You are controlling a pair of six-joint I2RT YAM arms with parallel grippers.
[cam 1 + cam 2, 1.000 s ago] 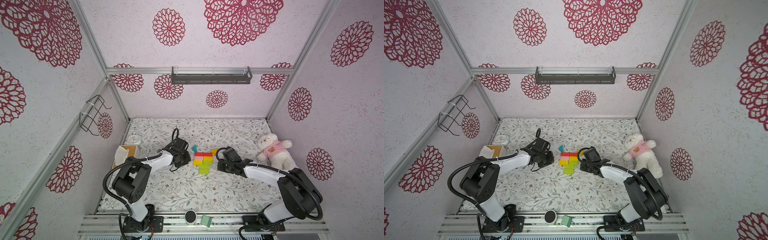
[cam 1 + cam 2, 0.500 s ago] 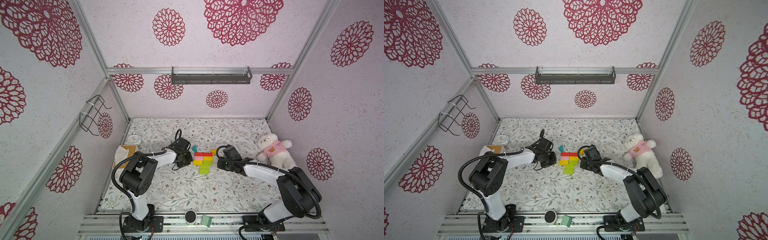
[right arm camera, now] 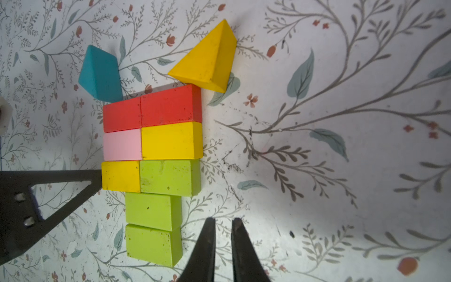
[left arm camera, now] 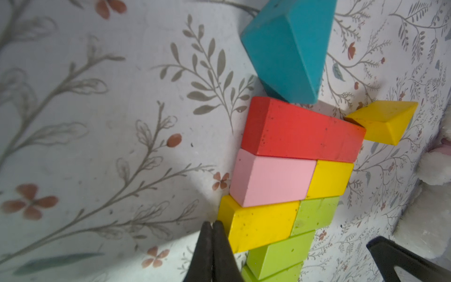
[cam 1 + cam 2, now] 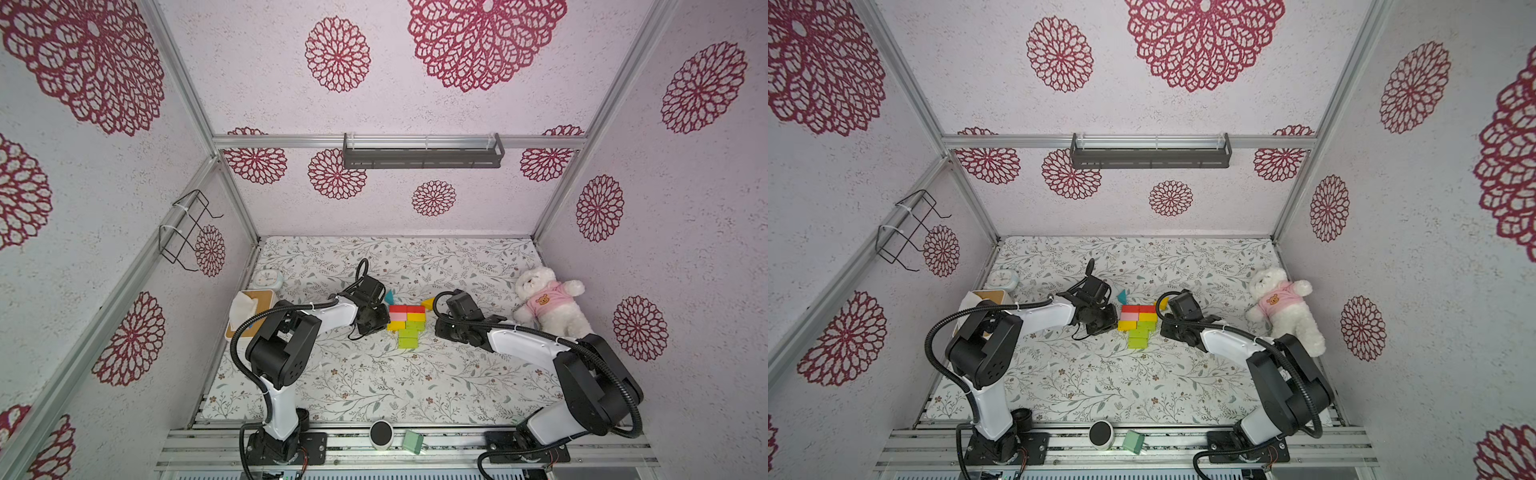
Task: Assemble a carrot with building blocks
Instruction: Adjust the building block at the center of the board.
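The carrot [image 5: 406, 324] [image 5: 1138, 324] lies flat mid-table as rows of building blocks: two red, pink and yellow, yellow and lime, then two single lime ones. At its red end lie a teal triangle [image 4: 288, 48] [image 3: 100, 73] and a yellow triangle [image 4: 383, 122] [image 3: 207, 58]. My left gripper [image 4: 212, 222] [image 5: 385, 326] is shut and empty, its tips against the end of the third row's yellow block [image 4: 258, 224]. The right gripper [image 3: 222, 219] [image 5: 434, 334] hovers beside the lime tail, open by a narrow gap with nothing in it.
A white teddy bear [image 5: 548, 303] in a pink shirt lies at the right wall. A tissue box [image 5: 249, 309] and a small clock [image 5: 268, 277] stand at the left. On the front rail sit a mint block [image 5: 412, 441] and a black round device [image 5: 381, 434].
The left arm's elbow has swung inward and upward while its gripper stays at the carrot's left side. The right arm has barely moved.
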